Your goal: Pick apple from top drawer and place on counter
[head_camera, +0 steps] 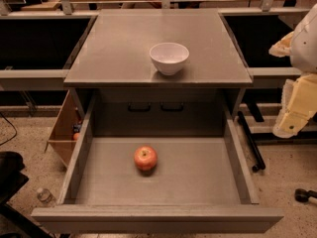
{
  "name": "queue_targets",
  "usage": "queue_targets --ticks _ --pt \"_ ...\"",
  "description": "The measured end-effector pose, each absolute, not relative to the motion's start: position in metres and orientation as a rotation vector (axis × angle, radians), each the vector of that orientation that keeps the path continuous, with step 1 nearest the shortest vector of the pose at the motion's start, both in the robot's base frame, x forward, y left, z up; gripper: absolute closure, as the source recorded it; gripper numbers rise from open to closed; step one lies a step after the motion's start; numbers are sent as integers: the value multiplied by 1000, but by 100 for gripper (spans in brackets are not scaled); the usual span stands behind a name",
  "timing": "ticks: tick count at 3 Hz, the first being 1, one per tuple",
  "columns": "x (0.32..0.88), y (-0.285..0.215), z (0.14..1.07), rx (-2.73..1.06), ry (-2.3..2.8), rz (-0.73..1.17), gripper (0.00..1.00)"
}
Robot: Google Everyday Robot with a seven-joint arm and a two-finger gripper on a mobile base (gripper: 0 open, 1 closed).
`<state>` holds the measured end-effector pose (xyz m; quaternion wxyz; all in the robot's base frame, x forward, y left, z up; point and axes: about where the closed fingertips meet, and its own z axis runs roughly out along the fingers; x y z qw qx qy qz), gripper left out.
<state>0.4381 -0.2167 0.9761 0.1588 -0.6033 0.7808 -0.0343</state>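
Observation:
A small red apple [145, 158] with a yellowish patch sits on the floor of the open top drawer [198, 175], a little left of its middle. The drawer is pulled out towards me below the grey counter [119, 48]. My gripper [293, 117] shows as a cream-coloured part under the white arm at the right edge. It hangs beside the cabinet, right of the drawer and well apart from the apple. It holds nothing that I can see.
A white bowl [169, 57] stands on the counter near its front edge. A drawer front with two dark handles [156, 106] lies behind the open drawer. A wooden box [63, 133] is at the left, a bottle [43, 196] on the floor, black poles [250, 140] at the right.

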Motion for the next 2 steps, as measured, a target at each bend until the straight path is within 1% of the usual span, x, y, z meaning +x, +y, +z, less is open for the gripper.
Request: queue_targets --ticks 2 --pt "440 -214 977 -1709 2215 -85 0"
